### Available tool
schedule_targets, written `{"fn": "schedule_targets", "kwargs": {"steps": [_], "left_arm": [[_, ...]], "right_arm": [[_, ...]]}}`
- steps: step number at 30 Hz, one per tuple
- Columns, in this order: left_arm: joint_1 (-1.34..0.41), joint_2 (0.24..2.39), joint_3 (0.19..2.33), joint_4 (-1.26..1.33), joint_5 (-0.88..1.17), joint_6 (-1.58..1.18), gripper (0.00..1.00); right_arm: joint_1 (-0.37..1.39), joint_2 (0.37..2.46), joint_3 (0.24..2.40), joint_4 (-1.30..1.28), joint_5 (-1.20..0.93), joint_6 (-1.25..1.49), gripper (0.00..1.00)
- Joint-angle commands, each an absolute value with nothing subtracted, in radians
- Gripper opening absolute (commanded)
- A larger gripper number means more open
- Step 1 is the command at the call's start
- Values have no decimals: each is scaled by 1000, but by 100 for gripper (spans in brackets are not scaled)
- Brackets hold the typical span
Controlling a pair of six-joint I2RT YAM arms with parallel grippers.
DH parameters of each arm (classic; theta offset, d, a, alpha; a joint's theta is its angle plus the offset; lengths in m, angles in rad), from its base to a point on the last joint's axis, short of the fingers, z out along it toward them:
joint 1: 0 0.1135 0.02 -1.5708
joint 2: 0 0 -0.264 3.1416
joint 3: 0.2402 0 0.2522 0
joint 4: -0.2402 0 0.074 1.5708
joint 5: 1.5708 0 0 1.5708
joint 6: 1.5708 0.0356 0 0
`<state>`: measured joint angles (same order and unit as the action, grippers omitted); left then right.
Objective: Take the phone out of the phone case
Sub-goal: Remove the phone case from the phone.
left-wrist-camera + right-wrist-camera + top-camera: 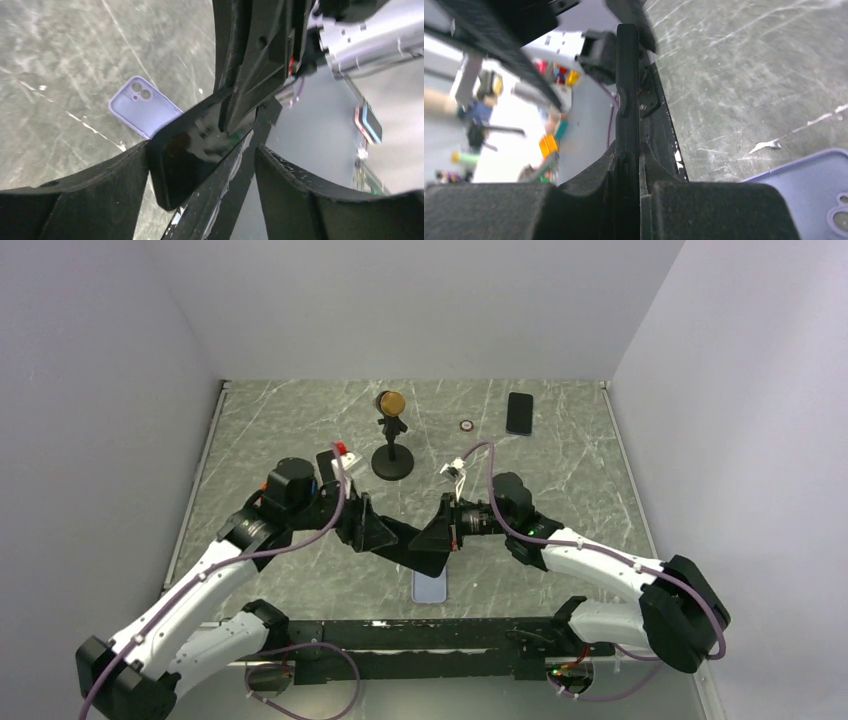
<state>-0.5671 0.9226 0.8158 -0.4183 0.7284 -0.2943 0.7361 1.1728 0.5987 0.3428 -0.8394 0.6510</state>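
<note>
The black phone (404, 539) is out of its case and held above the table between both grippers. My right gripper (432, 540) is shut on the phone, which stands edge-on between its fingers in the right wrist view (627, 100). My left gripper (382, 536) is open around the phone's other end (190, 155); the phone lies against one finger, with a gap to the other. The empty lavender case (429, 586) lies flat on the table below, camera cutout showing (142, 106), and also shows in the right wrist view (809, 185).
A black stand with a gold ball top (391, 435) stands behind the grippers. A second dark phone (519, 412) and a small ring (466, 425) lie at the back right. White walls enclose the marbled table (560, 490).
</note>
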Motion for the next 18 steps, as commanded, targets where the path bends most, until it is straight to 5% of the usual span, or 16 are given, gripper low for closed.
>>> {"fn": "schedule_targets", "kwargs": {"steps": [1, 4, 11, 18], "left_arm": [[-549, 798, 749, -199, 496, -529, 85], [-547, 745, 745, -263, 309, -622, 99], [-545, 649, 685, -269, 89, -820, 99], [-542, 652, 494, 141, 252, -1004, 97]], "right_arm": [[734, 1178, 497, 803, -658, 1001, 0], [733, 1165, 472, 835, -592, 1038, 0], [733, 1070, 466, 750, -430, 1070, 0], [733, 1065, 461, 766, -373, 1130, 0]]}}
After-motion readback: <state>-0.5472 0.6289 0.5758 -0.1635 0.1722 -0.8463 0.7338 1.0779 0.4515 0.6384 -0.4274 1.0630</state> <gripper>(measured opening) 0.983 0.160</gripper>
